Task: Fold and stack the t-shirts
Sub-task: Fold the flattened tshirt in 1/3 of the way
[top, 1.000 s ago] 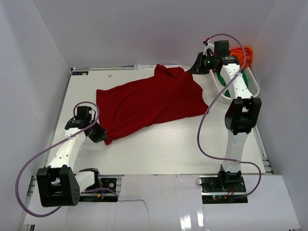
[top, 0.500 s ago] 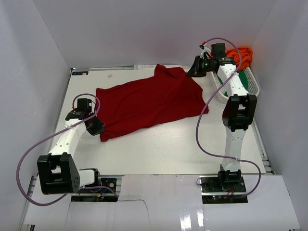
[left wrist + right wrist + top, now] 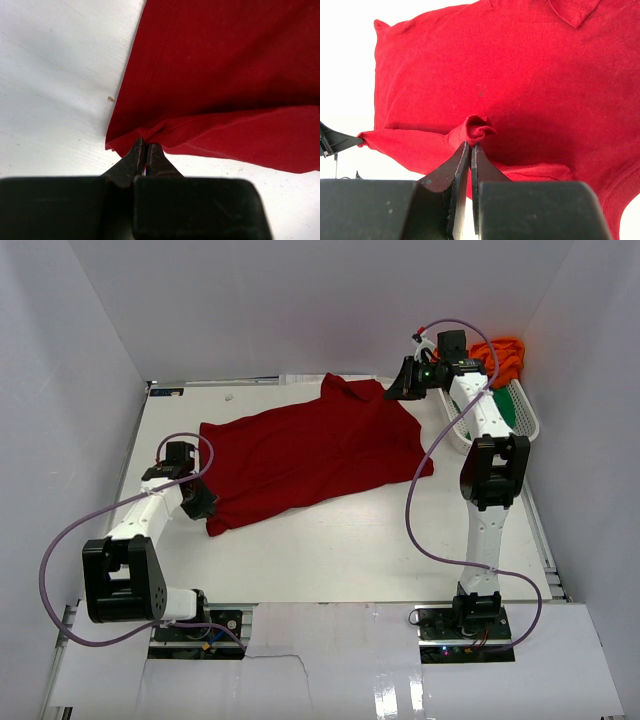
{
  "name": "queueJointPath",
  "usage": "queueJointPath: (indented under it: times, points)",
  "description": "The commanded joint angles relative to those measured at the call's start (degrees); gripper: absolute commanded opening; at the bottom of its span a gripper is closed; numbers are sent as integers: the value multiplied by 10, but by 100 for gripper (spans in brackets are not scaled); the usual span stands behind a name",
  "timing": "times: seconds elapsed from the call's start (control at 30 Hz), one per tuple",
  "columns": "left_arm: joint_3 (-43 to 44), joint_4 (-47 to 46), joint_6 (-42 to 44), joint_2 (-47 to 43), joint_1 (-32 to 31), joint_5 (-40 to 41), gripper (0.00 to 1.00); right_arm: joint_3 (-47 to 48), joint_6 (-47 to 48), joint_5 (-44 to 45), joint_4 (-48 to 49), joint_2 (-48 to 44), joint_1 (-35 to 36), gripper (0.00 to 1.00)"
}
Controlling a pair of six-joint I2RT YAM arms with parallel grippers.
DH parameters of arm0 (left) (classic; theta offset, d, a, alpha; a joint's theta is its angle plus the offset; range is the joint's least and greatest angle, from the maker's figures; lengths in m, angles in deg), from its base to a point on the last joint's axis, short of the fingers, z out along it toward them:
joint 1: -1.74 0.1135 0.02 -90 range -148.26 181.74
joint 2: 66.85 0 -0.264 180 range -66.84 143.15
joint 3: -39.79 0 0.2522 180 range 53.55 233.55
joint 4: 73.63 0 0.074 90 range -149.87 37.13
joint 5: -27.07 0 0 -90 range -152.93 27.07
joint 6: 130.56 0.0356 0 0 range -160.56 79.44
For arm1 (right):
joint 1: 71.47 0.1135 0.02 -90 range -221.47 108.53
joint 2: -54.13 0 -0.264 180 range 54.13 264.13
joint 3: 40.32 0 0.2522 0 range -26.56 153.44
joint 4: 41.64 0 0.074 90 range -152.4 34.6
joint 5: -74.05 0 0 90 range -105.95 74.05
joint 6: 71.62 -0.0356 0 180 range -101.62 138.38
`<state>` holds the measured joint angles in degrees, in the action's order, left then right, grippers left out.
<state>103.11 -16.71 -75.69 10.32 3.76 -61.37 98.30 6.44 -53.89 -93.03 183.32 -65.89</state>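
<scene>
So both arms had a bite on the dark red t-shirt (image 3: pixel 310 455), which was lying spread out on the table (image 3: pixel 330 550) between the two tools. The left gripper (image 3: pixel 145 150) had its tips pressed together on the hem corner, with the cloth bunched right at the fingertips and the rest of the shirt fanning away ahead of it. The right gripper (image 3: pixel 471 147) was clamped on a little rolled-up nub of fabric on its own side, with the collar further ahead of it.

My take on doing this fold well: lift both ends together and only just off the surface, keep a bit of tension between the two pinches so the middle doesn't sag, then carry the edge over in one even sweep. The right pinch looked like a small wad, not a clean edge, so I'd expect a lumpy crease there.

As for containers, the white lattice basket (image 3: pixel 525 415) sat just beside the right gripper, partly under that arm. An orange shirt (image 3: pixel 500 352) was piled up over its far end, and some green cloth (image 3: pixel 521 408) was showing inside.
</scene>
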Motion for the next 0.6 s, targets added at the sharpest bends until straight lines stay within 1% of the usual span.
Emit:
queueJointPath:
  times: [0.0,0.37,0.57]
  points:
    - [25,-17,11,0,-2,22,0,27,6,-16,10,6,-2,8]
    - [69,-20,30,27,-1,41,0,33,9,-29,17,22,0,8]
    - [75,-26,32,43,-1,39,0,43,7,-43,26,35,0,8]
